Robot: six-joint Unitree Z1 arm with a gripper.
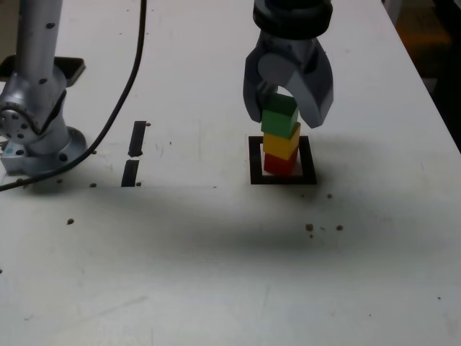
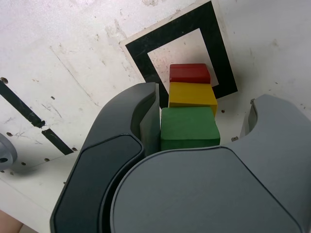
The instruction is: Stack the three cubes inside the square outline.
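The pincer (image 1: 288, 115) hangs straight over the outline (image 1: 282, 161), pointing down, its two grey jaws spread apart to either side of the green cube (image 1: 281, 115). In the wrist view one jaw stands close beside that cube, perhaps just touching its side, while the other stands clear of it with bare desk showing in the gap; the cube is not clamped. The green cube tops a stack of three: under it sits the yellow cube (image 1: 281, 143), and under that the red cube (image 1: 279, 164), which rests on the white centre inside the outline. The stack is not quite plumb; in the exterior view the green and yellow cubes are turned a little against each other and the red one sits slightly toward that view's left of the yellow. The outline itself is a black square frame lying flat on the white desk (image 1: 216, 274). Well to the exterior view's left of the outline lie two short black strips (image 1: 134, 153), one after the other in a line. Further left of the outline still stands the arm's silver base (image 1: 32, 122), with a black cable (image 1: 126, 86) running past it. Small dark specks dot the desk near the outline.
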